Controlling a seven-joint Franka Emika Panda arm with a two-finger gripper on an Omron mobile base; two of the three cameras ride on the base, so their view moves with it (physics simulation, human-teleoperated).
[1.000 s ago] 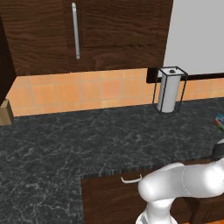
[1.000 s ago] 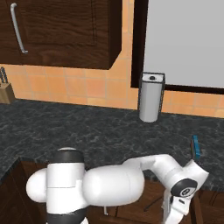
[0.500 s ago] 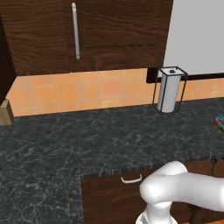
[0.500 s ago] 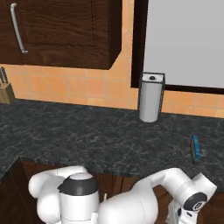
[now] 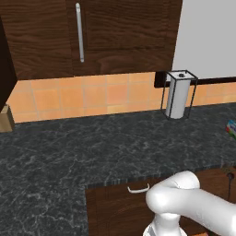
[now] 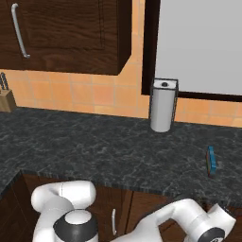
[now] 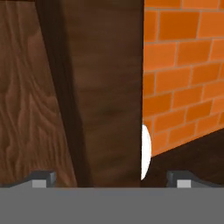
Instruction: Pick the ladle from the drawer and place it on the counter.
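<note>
Looking from the left base view, the counter [image 5: 69, 152] runs broad and black across the middle, with the orange tiled wall [image 5: 92, 97] behind it. At 1 o'clock a paper-towel roll [image 5: 177, 94] stands upright in its wire holder at the back of the counter. At 12 o'clock a dark wall cabinet [image 5: 92, 32] carries a long silver bar handle [image 5: 79, 32]. At 9 o'clock a wooden block [image 5: 5, 118] shows at the edge. At 6 o'clock a small curved drawer handle [image 5: 138, 189] sits on the brown drawer front just under the counter edge, and the arm [image 5: 189, 207] bends low at 5 o'clock. At 3 o'clock a bit of a coloured object [image 5: 230, 128] lies at the frame edge.

From the right base view, the roll [image 6: 162, 105] stands at 1 o'clock, a knife block [image 6: 5, 97] at 9 o'clock, and a small blue object [image 6: 211, 159] lies on the counter [image 6: 94, 151] at 3 o'clock. The arm [image 6: 179, 222] reaches down below the counter edge at 5 o'clock. I cannot make out the ladle in these views.

From the hand view, the gripper [image 7: 111, 179] has its two tips spread wide, at 7 and 5 o'clock, with a white curved shape showing between them. A dark wood panel [image 7: 87, 87] fills 9 to 12 o'clock, and orange brick [image 7: 183, 65] lies at 2 o'clock.
</note>
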